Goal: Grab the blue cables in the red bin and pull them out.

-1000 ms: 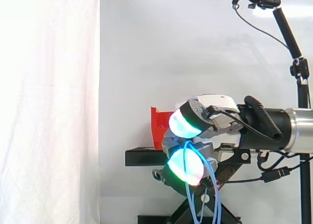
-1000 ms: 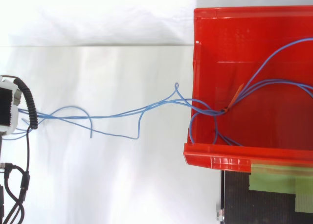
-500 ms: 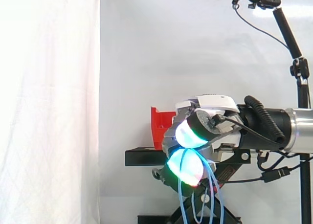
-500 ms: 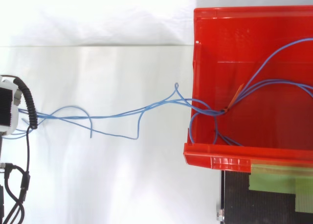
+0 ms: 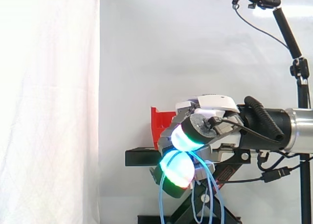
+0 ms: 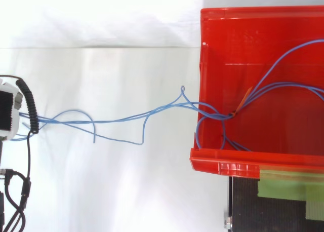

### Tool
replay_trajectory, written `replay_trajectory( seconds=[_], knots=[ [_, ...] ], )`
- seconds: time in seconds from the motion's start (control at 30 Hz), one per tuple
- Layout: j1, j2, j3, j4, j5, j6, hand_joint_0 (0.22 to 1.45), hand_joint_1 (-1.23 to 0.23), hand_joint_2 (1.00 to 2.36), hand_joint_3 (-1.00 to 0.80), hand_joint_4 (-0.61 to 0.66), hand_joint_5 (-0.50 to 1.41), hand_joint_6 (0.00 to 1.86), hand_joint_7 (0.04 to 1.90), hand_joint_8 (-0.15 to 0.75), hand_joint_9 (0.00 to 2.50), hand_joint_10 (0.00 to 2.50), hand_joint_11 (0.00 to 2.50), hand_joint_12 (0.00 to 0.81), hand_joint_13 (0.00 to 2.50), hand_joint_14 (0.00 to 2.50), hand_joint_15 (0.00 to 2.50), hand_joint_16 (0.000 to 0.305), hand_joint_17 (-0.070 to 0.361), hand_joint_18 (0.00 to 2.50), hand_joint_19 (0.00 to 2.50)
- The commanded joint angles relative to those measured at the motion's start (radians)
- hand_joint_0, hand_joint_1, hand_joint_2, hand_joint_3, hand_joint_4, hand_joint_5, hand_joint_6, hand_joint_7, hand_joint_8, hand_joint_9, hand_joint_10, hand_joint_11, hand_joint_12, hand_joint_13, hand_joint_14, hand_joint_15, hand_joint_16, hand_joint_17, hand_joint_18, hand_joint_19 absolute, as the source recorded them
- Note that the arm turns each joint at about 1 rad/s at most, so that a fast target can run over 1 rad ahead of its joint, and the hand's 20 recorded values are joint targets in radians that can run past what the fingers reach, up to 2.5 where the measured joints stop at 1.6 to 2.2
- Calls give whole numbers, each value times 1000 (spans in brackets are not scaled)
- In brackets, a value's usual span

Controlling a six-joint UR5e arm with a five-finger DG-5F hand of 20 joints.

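The blue cables [image 6: 212, 113] were only partly out: one stretch lay inside the red bin [image 6: 228, 163], and the rest ran over its wall to the hand [image 5: 205, 121]. Its glowing pads [image 5: 177, 169] were clamped on them, with strands hanging just below. More pulling seemed needed.
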State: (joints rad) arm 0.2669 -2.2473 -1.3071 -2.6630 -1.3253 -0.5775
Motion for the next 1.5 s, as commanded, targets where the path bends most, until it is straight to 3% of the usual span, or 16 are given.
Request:
replay_trajectory(
  seconds=[0.0, 1.47],
  knots=[
    [0, 0, 0, 0, 0, 0, 900, -916, 1008, -800, 207, 979, 12, 752, 232, 1174, 705, 1859, 318, 1372, 221, 1745, 43, 98, 938, 1200],
    [2, 0, 0, 3, -3, 0, 846, -950, 1002, -929, 210, 912, 13, 738, 231, 1109, 708, 1830, 320, 1329, 265, 1695, 45, 101, 906, 1191]
  ],
)
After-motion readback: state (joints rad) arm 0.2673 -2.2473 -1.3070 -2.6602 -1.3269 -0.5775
